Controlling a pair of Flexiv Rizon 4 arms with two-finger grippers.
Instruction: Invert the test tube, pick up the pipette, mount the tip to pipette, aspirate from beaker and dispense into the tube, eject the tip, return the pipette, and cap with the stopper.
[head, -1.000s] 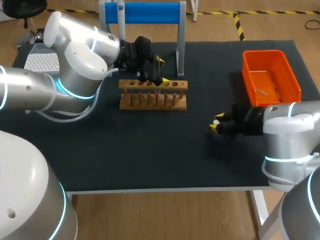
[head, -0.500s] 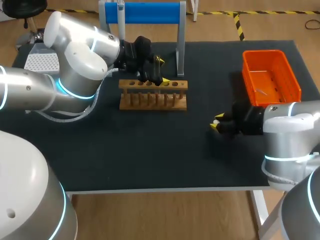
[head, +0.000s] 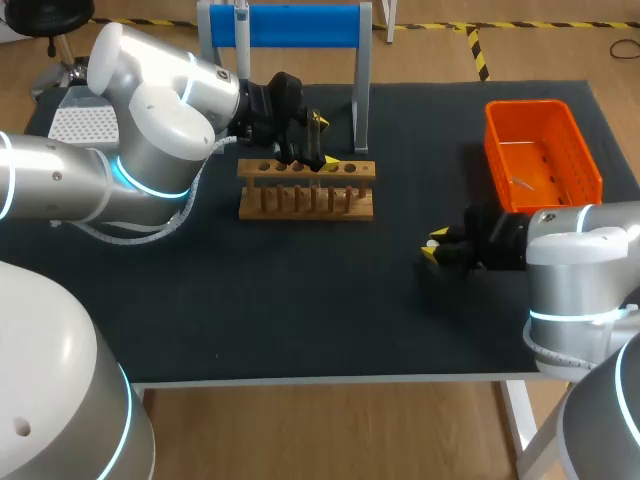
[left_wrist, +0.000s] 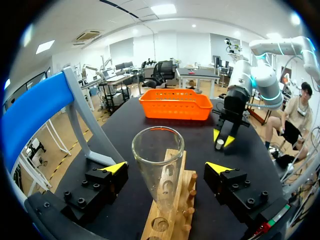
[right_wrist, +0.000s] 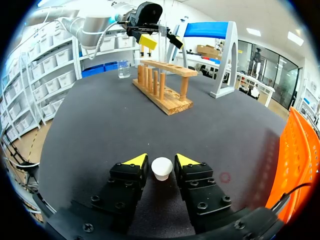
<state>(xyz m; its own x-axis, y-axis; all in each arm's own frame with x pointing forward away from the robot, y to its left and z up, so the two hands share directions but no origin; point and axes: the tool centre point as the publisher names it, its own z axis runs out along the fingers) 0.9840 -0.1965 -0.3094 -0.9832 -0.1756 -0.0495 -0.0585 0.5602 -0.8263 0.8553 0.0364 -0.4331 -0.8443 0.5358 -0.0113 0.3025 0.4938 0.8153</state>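
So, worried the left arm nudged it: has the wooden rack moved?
No. The wooden rack sits just where it was, with the same gap to the blue stand's post behind it.

White stopper (right_wrist: 161, 168), orange basket (head: 527, 105), brown rack (head: 306, 203)

We find no text, label, number or sign that can be read on anything on the table or on our arms.
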